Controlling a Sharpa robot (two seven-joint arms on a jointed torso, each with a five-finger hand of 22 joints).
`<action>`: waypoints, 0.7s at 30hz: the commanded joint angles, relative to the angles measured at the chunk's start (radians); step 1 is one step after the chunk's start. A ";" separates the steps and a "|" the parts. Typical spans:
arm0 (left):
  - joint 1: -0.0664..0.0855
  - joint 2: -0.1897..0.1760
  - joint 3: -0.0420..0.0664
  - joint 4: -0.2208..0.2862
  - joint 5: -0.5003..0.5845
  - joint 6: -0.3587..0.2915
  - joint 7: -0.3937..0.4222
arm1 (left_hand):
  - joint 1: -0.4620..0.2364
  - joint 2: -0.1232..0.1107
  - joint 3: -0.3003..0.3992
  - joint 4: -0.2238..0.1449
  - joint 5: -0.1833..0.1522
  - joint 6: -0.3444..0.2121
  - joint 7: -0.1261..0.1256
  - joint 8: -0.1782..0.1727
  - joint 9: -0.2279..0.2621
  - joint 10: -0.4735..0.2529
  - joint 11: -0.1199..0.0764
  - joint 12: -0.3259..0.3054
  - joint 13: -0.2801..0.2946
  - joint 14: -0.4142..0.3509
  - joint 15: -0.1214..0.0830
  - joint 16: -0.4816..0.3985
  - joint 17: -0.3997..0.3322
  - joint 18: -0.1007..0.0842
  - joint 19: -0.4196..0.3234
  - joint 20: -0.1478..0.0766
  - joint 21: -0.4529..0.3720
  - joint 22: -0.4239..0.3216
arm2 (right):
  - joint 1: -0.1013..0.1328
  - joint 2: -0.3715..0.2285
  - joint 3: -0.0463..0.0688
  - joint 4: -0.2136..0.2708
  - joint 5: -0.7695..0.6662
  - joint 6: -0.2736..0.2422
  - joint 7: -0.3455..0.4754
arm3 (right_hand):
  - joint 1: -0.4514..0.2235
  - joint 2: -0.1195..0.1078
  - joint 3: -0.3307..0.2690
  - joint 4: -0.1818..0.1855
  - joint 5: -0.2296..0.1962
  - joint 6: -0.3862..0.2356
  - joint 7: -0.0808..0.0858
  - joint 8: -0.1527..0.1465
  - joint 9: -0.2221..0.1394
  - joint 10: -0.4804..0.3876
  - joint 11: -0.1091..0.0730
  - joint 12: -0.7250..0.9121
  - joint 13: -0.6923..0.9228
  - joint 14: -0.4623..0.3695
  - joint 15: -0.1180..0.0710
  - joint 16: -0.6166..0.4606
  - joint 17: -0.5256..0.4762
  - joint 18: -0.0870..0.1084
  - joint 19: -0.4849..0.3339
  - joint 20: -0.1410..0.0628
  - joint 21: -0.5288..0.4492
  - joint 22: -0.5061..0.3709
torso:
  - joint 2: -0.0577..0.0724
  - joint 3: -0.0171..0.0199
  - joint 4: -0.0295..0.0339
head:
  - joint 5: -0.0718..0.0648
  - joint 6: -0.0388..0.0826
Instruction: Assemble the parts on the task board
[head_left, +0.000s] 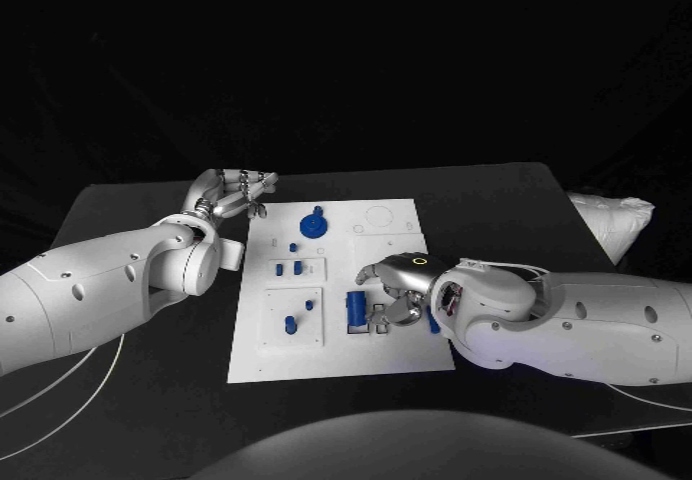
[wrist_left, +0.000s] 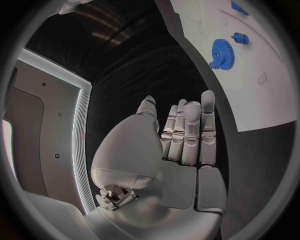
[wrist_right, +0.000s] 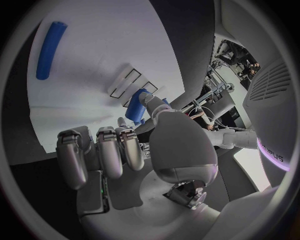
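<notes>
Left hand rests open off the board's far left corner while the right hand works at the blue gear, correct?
Not quite. The head view shows the right hand at the blue cylinder near the task board's middle; the blue gear sits untouched at the far end. The left hand part holds.

Robotics laboratory test station. Evidence: a flat matte black table (head_left: 490, 195) enclosed by black backdrop cloth (head_left: 346, 80), carrying a rectangular white task board (head_left: 382, 355) with recessed fixtures for small blue plastic parts (head_left: 356, 308).
</notes>
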 joint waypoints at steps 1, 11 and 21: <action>0.000 0.001 0.001 0.002 -0.003 0.016 0.004 | 0.004 0.006 -0.004 0.000 0.004 -0.006 0.002 0.006 0.002 -0.007 0.003 0.002 0.000 -0.003 0.001 -0.004 -0.001 0.009 0.004 0.001 -0.002 -0.001 | -0.001 0.000 0.000 0.000 -0.011 0.018 -0.019 | 0.000 -0.007 -0.005 0.002 -0.007 0.004 0.068 -0.006 -0.004 0.105 0.007 0.004 0.263 0.106 0.007 0.004 0.263 -0.007 0.106 0.009 0.004 0.263 | 0.000 -0.0001 0.0000 | -0.001 0.000; 0.000 0.001 0.001 0.002 -0.003 0.016 0.004 | 0.004 0.006 -0.004 0.000 0.004 -0.006 0.002 0.006 0.002 -0.007 0.003 0.002 0.000 -0.003 0.001 -0.004 -0.001 0.009 0.004 0.001 -0.002 -0.001 | -0.001 -0.003 0.000 0.005 -0.014 -0.023 -0.007 | 0.007 0.001 -0.005 0.003 -0.008 0.040 0.073 -0.007 -0.010 0.105 0.013 0.004 0.263 0.106 0.015 0.004 0.263 -0.007 0.106 0.017 0.004 0.263 | 0.000 0.0001 -0.0003 | 0.000 0.000; 0.000 0.001 0.001 0.004 -0.003 0.015 0.005 | 0.004 0.006 -0.004 0.000 0.004 -0.006 0.002 0.006 0.002 -0.007 0.003 0.002 0.000 -0.003 0.001 -0.004 -0.001 0.009 0.004 0.001 -0.002 -0.001 | -0.002 -0.019 0.000 0.029 -0.069 -0.081 0.025 | 0.033 -0.014 -0.015 -0.011 -0.056 0.073 0.039 -0.023 -0.024 0.105 -0.014 0.004 0.263 0.106 -0.009 0.004 0.263 -0.007 0.106 0.001 0.004 0.263 | 0.001 0.0001 -0.0002 | 0.002 0.000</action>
